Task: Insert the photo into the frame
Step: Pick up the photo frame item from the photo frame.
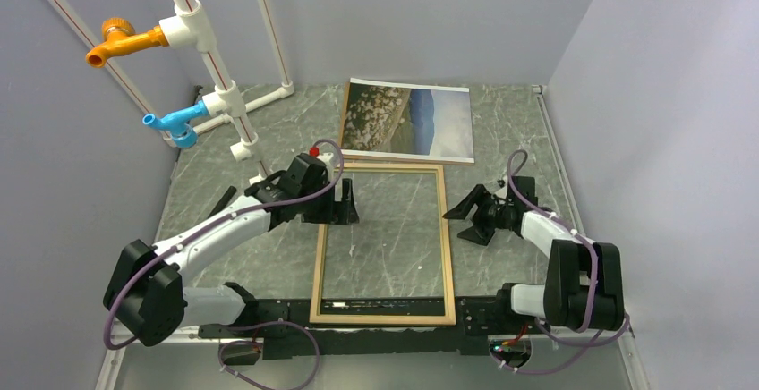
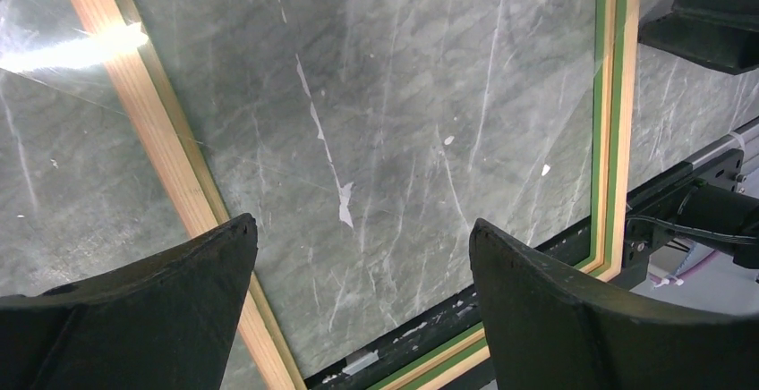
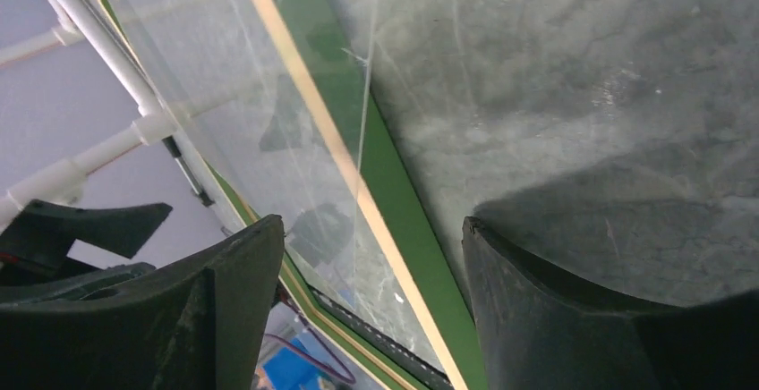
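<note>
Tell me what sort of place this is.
Probably a robot test cell rather than a home. Plain grey partition walls box in a marble-patterned table, and a white pipe stand carries an orange tap and a blue tap as props.

The top view looks down from above and behind the arms [image 1: 224,229] over the whole bench [image 1: 295,131]. Each wrist view peers close past its own fingers [image 2: 134,318], facing the frame [image 1: 446,229] from opposite sides; all three share it.

One photo [image 1: 407,120]; one frame [image 1: 446,229]; two taps [image 1: 125,43] [image 1: 174,123]; two pincers [image 1: 345,202] [image 1: 458,222].
</note>
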